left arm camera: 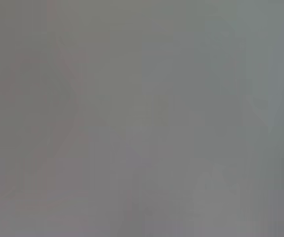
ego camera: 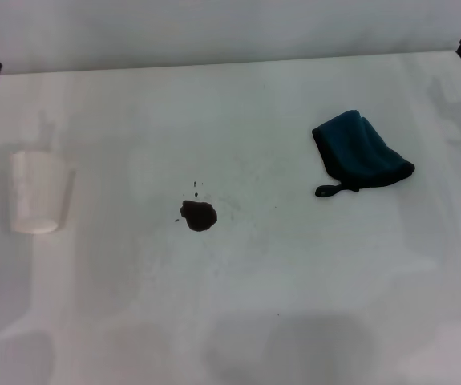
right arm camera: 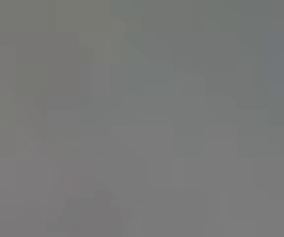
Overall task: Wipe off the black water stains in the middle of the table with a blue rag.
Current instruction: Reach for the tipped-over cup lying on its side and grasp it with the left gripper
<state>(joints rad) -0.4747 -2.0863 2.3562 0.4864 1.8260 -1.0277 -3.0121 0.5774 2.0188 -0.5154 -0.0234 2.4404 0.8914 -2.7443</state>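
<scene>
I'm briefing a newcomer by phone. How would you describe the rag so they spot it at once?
On the white table, look right of the black stain. The rag is a crumpled teal-blue cloth with a dark loop tag, unlike the white cup at far left.

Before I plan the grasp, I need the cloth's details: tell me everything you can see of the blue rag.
The blue rag is a soft, dark teal cloth, loosely folded into a rumpled heap with darker edging and a small dark loop tag sticking out at its near corner. It lies on the white table, to the robot's right of the black stain and apart from it. No gripper touches it.
</scene>
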